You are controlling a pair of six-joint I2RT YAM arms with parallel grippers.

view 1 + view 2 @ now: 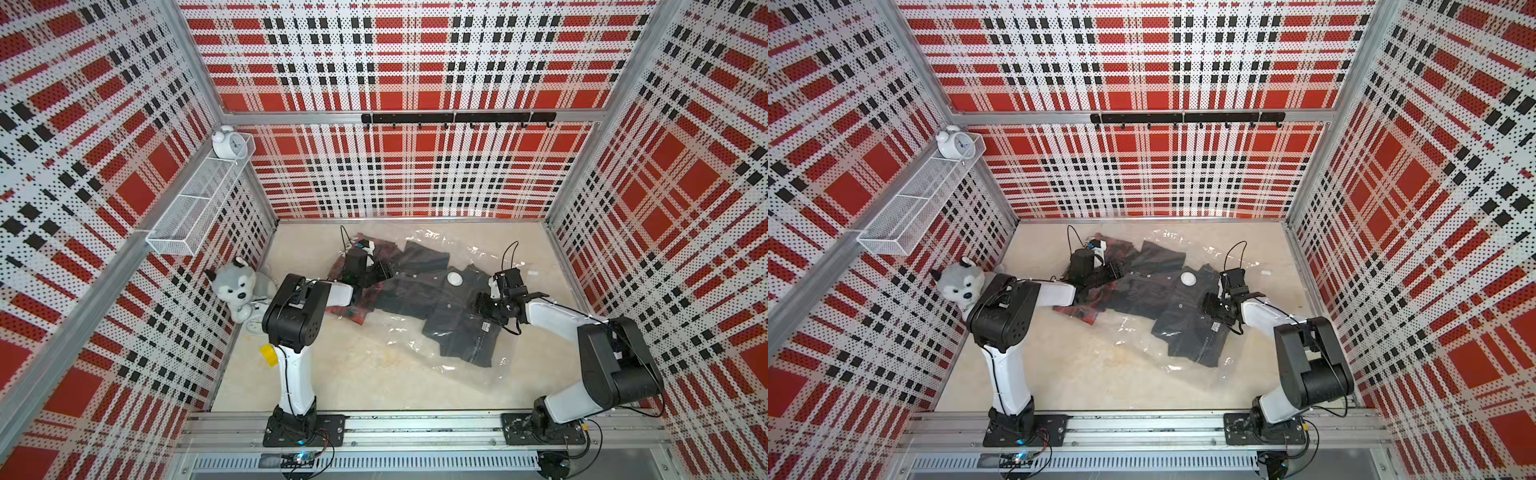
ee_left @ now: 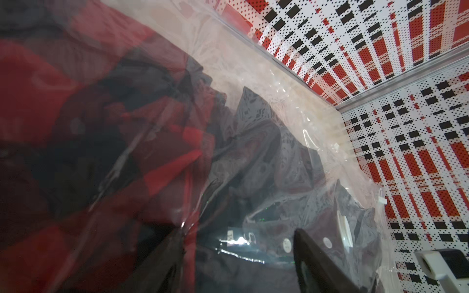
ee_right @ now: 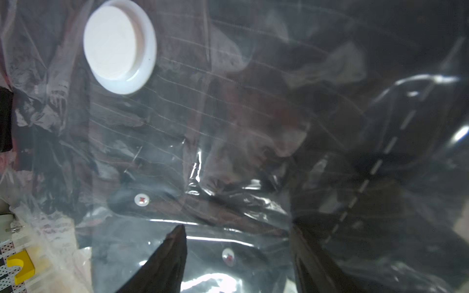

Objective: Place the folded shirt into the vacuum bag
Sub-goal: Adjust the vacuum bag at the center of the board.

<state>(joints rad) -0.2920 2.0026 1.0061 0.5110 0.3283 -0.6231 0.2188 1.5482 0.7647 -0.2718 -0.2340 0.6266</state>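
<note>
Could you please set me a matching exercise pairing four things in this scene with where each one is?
Things:
1 alarm clock
2 husky plush toy
3 valve cap
4 hook rail

Places:
A on the back wall
B on the vacuum bag, over the dark shirt
C in the wire basket
D on the table by a side wall

Pairs: 1-C; 2-D; 3-B; 4-A

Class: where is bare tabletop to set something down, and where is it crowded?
Free: table between the front rail and the vacuum bag. Crowded: the middle, with bag, left pincer and right pincer; plush husky at the wall.
</note>
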